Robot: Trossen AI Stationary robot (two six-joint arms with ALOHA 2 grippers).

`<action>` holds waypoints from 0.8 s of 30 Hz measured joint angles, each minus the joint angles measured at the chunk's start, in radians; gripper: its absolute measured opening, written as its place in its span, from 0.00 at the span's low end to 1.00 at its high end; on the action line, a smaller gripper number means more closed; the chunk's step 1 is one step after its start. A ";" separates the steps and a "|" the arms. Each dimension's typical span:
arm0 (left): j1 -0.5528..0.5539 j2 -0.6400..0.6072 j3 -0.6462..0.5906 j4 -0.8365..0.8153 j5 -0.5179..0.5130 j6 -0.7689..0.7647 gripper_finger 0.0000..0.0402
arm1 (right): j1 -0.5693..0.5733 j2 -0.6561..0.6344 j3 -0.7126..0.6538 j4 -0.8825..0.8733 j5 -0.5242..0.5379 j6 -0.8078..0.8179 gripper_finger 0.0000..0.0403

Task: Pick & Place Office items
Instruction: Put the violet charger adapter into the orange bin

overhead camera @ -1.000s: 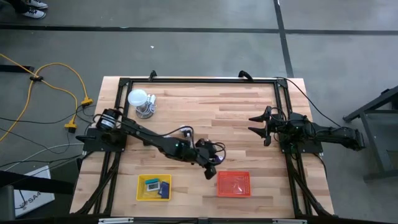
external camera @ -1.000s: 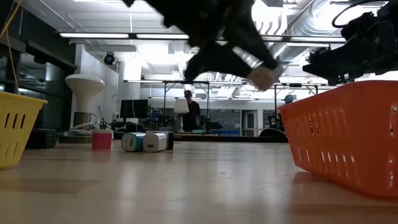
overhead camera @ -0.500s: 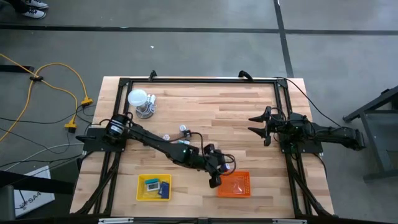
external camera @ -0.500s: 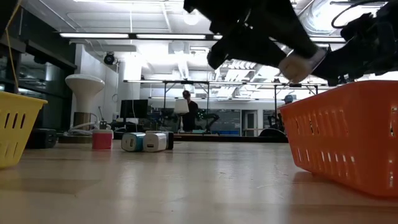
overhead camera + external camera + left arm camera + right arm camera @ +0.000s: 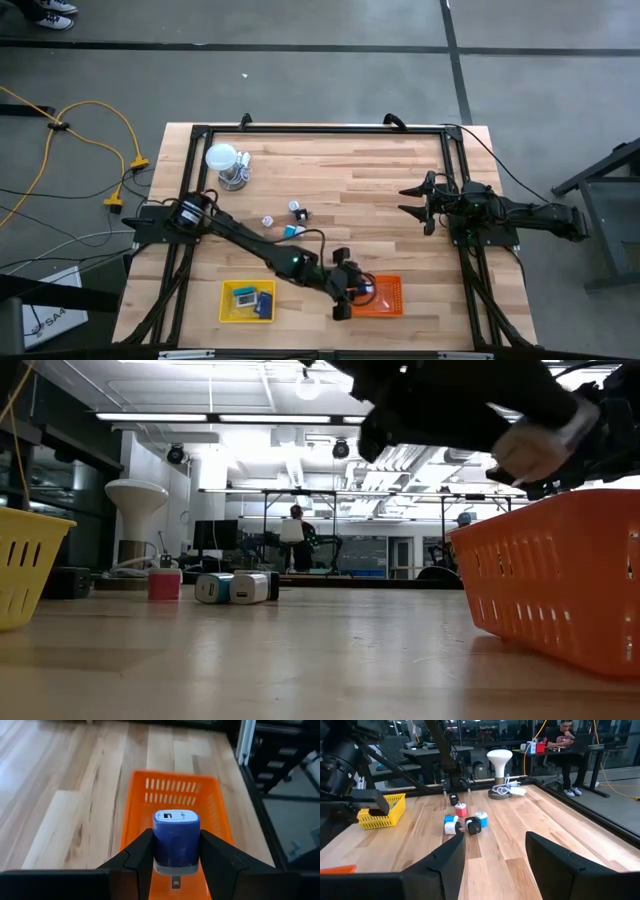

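Over the orange tray (image 5: pixel 385 296), near the front edge of the bench (image 5: pixel 380 190), the left claw (image 5: pixel 352 296) was hanging with a small blue block (image 5: pixel 175 840) pinched between its two dark fingers (image 5: pixel 138 857); the block had a white top face and a pale band at its bottom end; from the wrist camera it sat right above the tray's mesh floor, clear of it; from bench level the claw (image 5: pixel 540 445) showed just above the tray's rim (image 5: pixel 520 525), so the block hadn't been let go.

Rest of the office stuff was split up; a little cluster of loose items (image 5: pixel 285 218) lay mid-bench, well apart from both trays; through the right wrist camera you could pick out a red one (image 5: pixel 461 810), a blue one (image 5: pixel 481 818), a white one (image 5: pixel 451 827) and a black one (image 5: pixel 473 826) bunched together; the yellow tray (image 5: pixel 247 301), just left of the orange one, already had a few pieces in it.

White globe (image 5: pixel 222 158) on its stand sat at the far left corner; right claw (image 5: pixel 415 201) was parked at the right side of the bench, fingers spread wide with nothing between them; a person (image 5: pixel 567 750) sat at a desk beyond the bench.
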 joint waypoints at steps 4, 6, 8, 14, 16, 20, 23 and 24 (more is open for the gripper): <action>0.016 0.013 0.000 0.011 0.000 -0.001 0.32 | 0.000 0.000 0.000 0.000 0.000 0.000 0.48; 0.025 0.025 0.002 0.027 0.002 -0.006 0.32 | 0.000 0.000 0.000 0.000 0.000 0.000 0.48; 0.030 0.036 -0.001 0.018 0.016 -0.008 0.32 | 0.000 0.000 0.000 0.000 0.000 0.000 0.48; 0.038 0.073 0.002 0.062 0.047 -0.024 0.32 | 0.000 0.000 0.000 0.001 0.001 0.000 0.48; 0.037 0.076 -0.001 0.060 0.059 -0.026 0.32 | 0.000 0.001 0.000 0.002 0.001 0.000 0.48; 0.036 0.087 0.000 0.074 0.076 -0.026 0.32 | 0.000 0.003 0.000 0.003 0.001 0.000 0.48; 0.035 0.095 0.001 0.087 0.096 -0.026 0.32 | 0.000 0.003 0.000 0.003 0.001 0.000 0.48; 0.035 0.098 0.001 0.089 0.096 -0.026 0.32 | 0.000 0.003 0.000 0.003 0.001 0.000 0.48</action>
